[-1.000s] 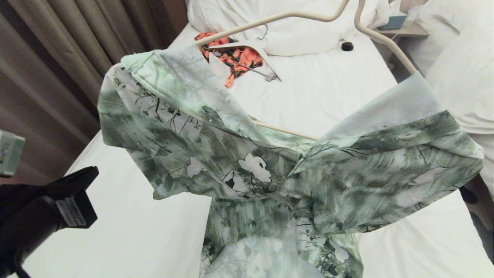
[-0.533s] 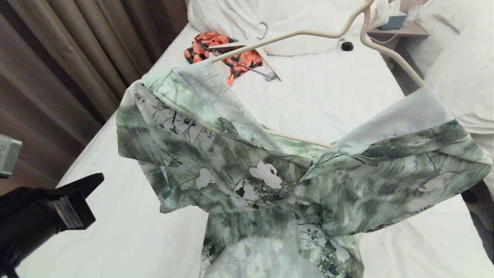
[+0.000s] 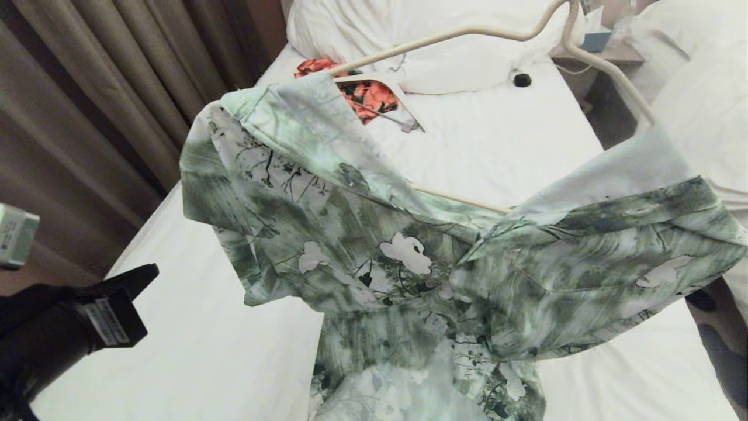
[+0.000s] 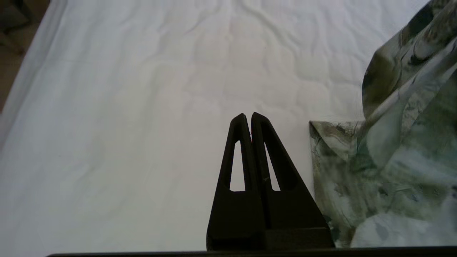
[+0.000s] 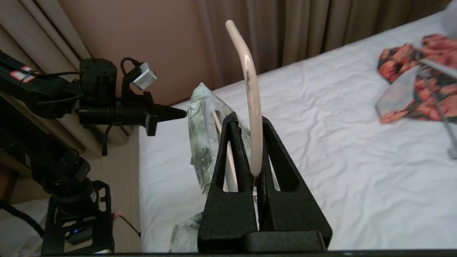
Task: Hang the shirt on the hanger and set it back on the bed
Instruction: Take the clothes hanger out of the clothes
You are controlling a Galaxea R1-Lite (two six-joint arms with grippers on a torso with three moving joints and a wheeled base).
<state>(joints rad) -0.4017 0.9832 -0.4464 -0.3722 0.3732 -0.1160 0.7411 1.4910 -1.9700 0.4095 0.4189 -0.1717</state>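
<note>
Shirt (image 3: 421,257) shifted right, draped, crumpled

The long single bed with a smooth white sheet (image 3: 491,140) runs from six o'clock toward twelve. A big white pillow (image 3: 444,41) lies on it at twelve o'clock. Just below, at eleven o'clock, an orange-and-black floral garment (image 3: 368,96) lies with a thick white hanger (image 3: 403,108). A small dark round object (image 3: 522,80), perhaps a cap, sits at one o'clock.
</note>
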